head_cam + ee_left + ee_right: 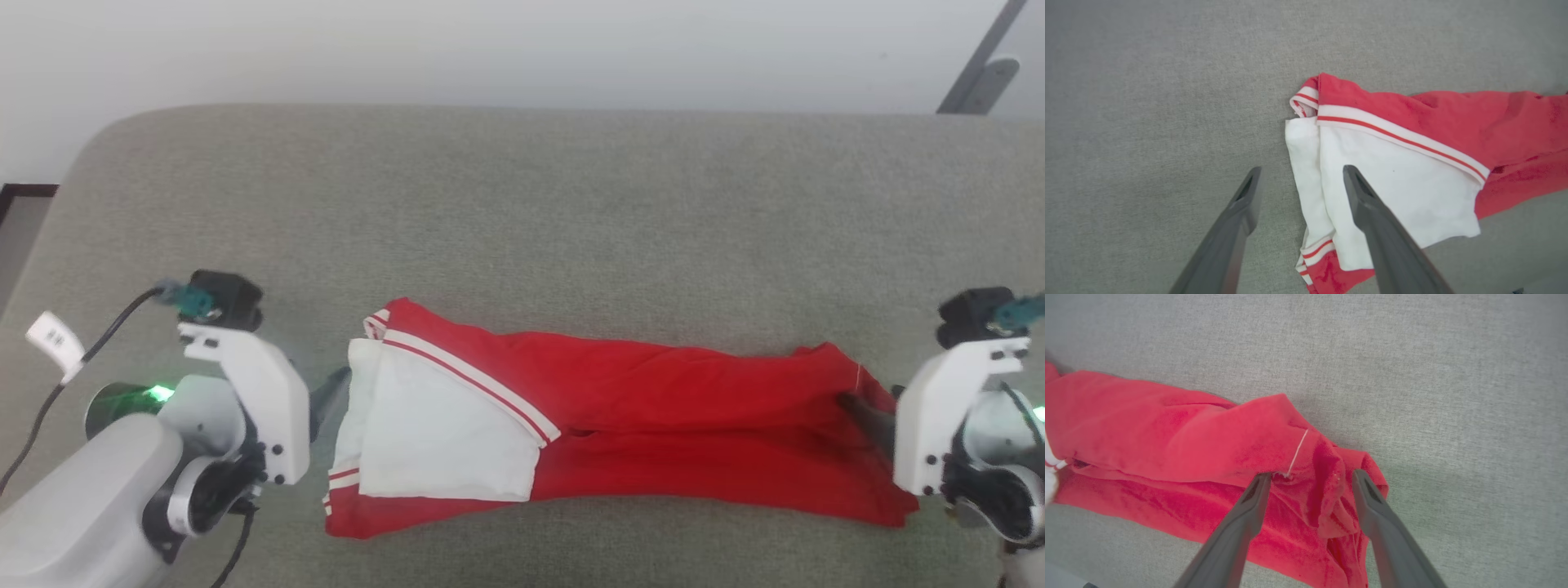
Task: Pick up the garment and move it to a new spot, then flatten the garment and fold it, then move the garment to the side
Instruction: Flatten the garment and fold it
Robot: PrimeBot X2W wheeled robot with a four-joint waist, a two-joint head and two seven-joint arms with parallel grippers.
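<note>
The garment [669, 408] is lying as a folded strip, left to right, on the near grey fabric surface [522, 204]. The left end effector [1302, 169] and right end effector [1311, 473] are standing spread at its ends, holding nothing. Folding is apparently underway; the next move is calling for pinching the right end only.

Head view: left pincer [331, 394] fingers mostly hidden behind white wrist bracket [261, 392]; right arm [980, 441] cut by frame edge; print on cable label [54, 343] too small to read.

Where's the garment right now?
In the head view the garment lies stretched across the near middle of the grey cushion, its white-sleeve end at the left gripper, its red hem end between the open fingers of the right gripper.
</note>
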